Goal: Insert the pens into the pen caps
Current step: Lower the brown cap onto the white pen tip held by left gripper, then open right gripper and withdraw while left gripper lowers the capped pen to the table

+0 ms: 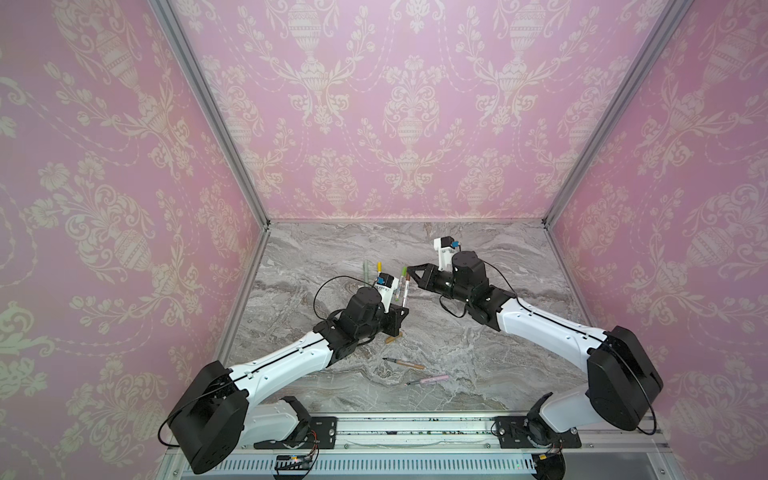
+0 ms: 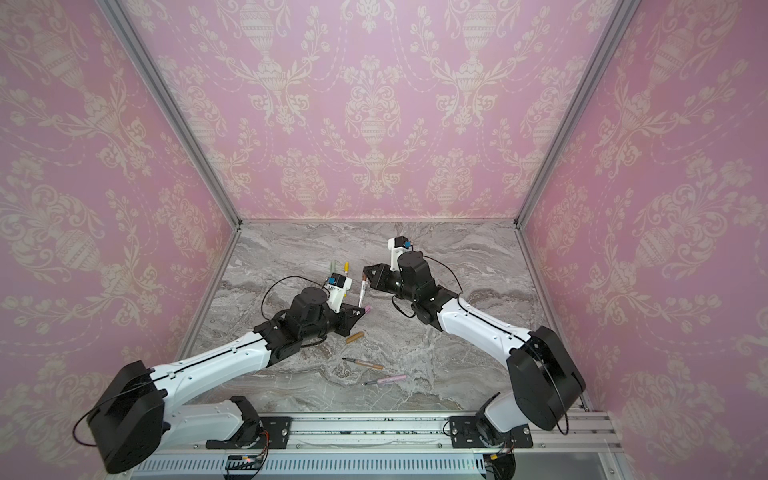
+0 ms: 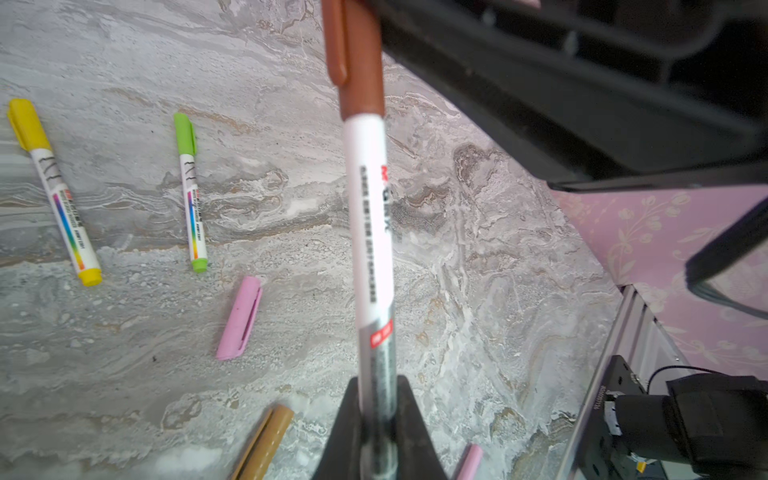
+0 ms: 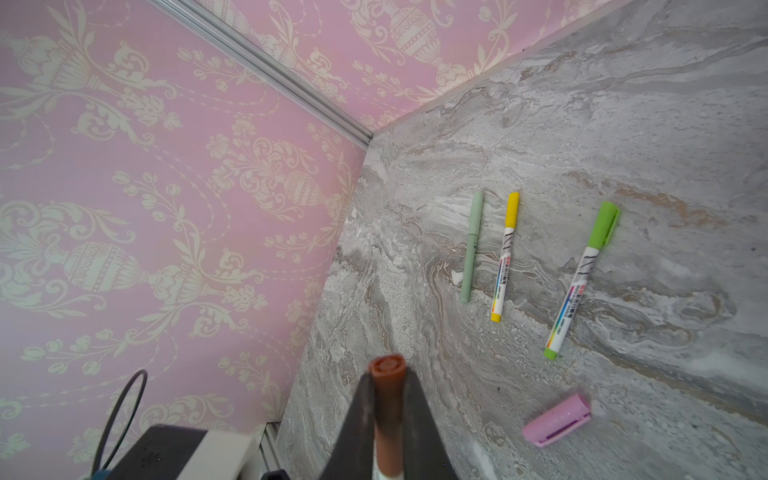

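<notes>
Lying nearest on the counter (image 1: 478,365), a pink pen (image 1: 428,379) and a tan pen (image 1: 405,364) are uncapped, a tan cap (image 1: 392,338) and pink cap (image 3: 240,318) loose beyond. Further back, the left hand (image 3: 376,399) clamps a white pen (image 3: 368,216); the right hand (image 4: 388,384) pinches the brown cap (image 3: 359,62) over its tip. It looks almost seated: next should be a straight push, then release. Farthest lie three capped pens (image 4: 505,257).

Found three capped pens (image 4: 505,255) left of centre on table (image 1: 519,365), two uncapped pens (image 1: 403,364) nearer front, two loose caps (image 2: 354,337) between
</notes>
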Robot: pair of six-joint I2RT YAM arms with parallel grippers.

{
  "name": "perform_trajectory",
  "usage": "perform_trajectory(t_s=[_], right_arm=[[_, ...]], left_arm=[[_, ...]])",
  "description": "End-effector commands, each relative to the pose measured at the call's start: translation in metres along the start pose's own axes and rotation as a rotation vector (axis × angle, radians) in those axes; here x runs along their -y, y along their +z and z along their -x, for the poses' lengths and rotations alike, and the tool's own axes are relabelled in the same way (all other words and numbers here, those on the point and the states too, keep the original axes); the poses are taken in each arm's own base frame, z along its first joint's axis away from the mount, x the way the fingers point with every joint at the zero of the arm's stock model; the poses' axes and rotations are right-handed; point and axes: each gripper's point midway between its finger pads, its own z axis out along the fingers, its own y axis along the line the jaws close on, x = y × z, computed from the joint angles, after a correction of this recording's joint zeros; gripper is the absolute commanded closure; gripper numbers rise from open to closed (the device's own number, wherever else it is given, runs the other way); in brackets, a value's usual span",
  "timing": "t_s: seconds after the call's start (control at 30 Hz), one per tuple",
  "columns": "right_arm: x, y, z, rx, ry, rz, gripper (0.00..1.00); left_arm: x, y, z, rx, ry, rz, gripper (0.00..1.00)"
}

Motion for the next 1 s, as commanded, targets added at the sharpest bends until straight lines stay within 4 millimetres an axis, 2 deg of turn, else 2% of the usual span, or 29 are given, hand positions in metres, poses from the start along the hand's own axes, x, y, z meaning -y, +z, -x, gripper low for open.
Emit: perform_trajectory(t_s=[0.0, 0.1, 0.17, 0.3, 0.43, 0.53, 0.6, 0.73, 0.83, 0.9, 0.97], right_arm=[[0.024, 0.001, -0.132, -0.407, 0.120, -0.033, 1.00], [0.032, 0.002, -0.149, -0.424, 0.158, -0.034, 1.00], [0.034, 0.002, -0.153, -0.426, 0.174, -0.030, 1.00], [0.027, 0.001, -0.141, -0.404, 0.143, -0.029, 1.00], [0.018, -0.004, -0.104, -0.332, 0.105, -0.017, 1.00], [0.013, -0.016, -0.062, -0.241, 0.100, 0.001, 1.00], [0.009, -0.030, -0.034, -0.172, 0.079, 0.006, 1.00], [0.007, -0.072, 0.009, -0.031, -0.006, -0.063, 0.88], [0.012, -0.105, 0.025, 0.058, -0.070, -0.140, 0.80], [0.022, -0.122, 0.028, 0.088, -0.099, -0.213, 0.75], [0.032, -0.134, 0.028, 0.102, -0.118, -0.279, 0.73]], left_arm=[[0.044, -0.028, 0.118, 0.405, 0.213, -0.058, 1.00], [0.046, -0.029, 0.131, 0.460, 0.244, -0.049, 1.00], [0.049, -0.028, 0.135, 0.481, 0.259, -0.059, 1.00], [0.049, -0.021, 0.131, 0.465, 0.254, -0.073, 1.00], [0.042, -0.010, 0.110, 0.389, 0.202, -0.083, 1.00], [0.032, 0.002, 0.085, 0.293, 0.138, -0.074, 1.00], [0.024, 0.010, 0.067, 0.227, 0.105, -0.061, 1.00], [0.012, 0.020, 0.041, 0.118, 0.033, -0.028, 1.00], [0.005, 0.032, 0.028, 0.024, -0.007, 0.014, 1.00], [-0.001, 0.043, 0.023, -0.038, -0.037, 0.059, 1.00], [-0.011, 0.055, 0.018, -0.103, -0.070, 0.122, 1.00]])
